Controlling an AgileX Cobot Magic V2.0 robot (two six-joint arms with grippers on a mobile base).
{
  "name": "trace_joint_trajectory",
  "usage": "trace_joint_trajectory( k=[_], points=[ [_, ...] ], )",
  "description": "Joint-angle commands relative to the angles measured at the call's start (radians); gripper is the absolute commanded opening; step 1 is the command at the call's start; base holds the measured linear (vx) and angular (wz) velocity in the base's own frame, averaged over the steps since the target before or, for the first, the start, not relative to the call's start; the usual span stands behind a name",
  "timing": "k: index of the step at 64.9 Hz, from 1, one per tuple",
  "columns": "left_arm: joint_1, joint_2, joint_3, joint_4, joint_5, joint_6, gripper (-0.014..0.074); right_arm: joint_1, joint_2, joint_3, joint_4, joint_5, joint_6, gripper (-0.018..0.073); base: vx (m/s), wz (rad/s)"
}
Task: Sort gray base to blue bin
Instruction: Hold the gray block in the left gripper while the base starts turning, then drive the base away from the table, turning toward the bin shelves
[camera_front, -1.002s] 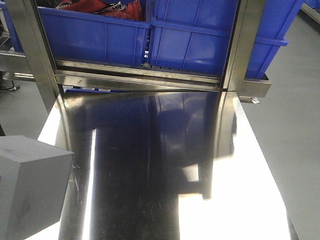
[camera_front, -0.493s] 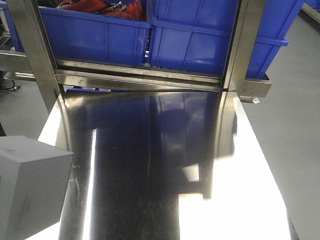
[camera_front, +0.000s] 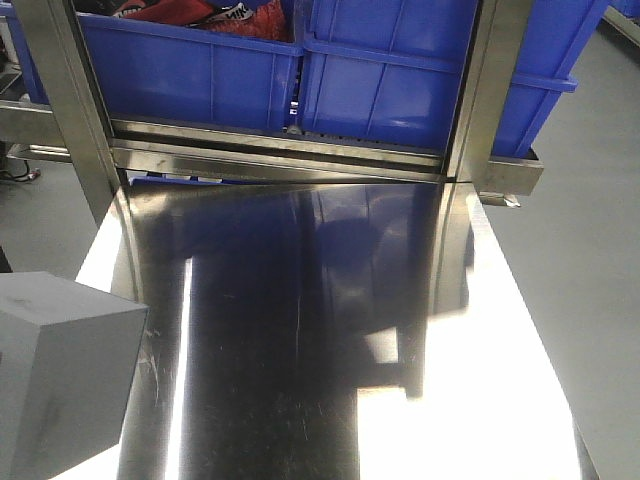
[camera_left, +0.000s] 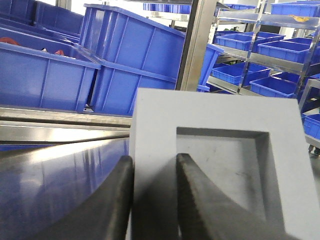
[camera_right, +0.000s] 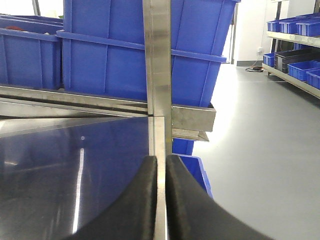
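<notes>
Gray base (camera_left: 215, 120): matte, boxy; square recess faces left wrist view; long axis unclear.
Left gripper (camera_left: 154, 167): clamped on recess wall.
Right gripper (camera_right: 161, 165): pinched nearly closed, empty.

- The base (camera_front: 60, 380), at the lower left of the front view, has turned very slightly: the lower end of its right-hand edge now sits a touch farther right and higher than a second ago.
- Its near top corner has sunk by a shade.
- Both shifts are faint.
</notes>
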Motion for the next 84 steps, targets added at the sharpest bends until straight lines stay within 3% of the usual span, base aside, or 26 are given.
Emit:
trace_joint_trajectory(
  k=[1,53,84],
  points=[
    [-0.008,0.007,-0.028,-0.015,-0.106,-0.003,0.0007,-0.004,-0.009,-0.004,-0.006,-0.080,-0.007,-0.0004,0.00,0.00],
    [-0.008,0.007,-0.028,-0.015,-0.106,-0.003,0.0007,-0.004,-0.009,-0.004,-0.006,-0.080,-0.007,-0.0004,-0.01,-0.04],
    [-0.008,0.007,-0.028,-0.015,-0.106,-0.003,0.0007,-0.004,-0.009,-0.004,-0.006,-0.080,-0.007,-0.0004,-0.08,-0.51]
  ],
)
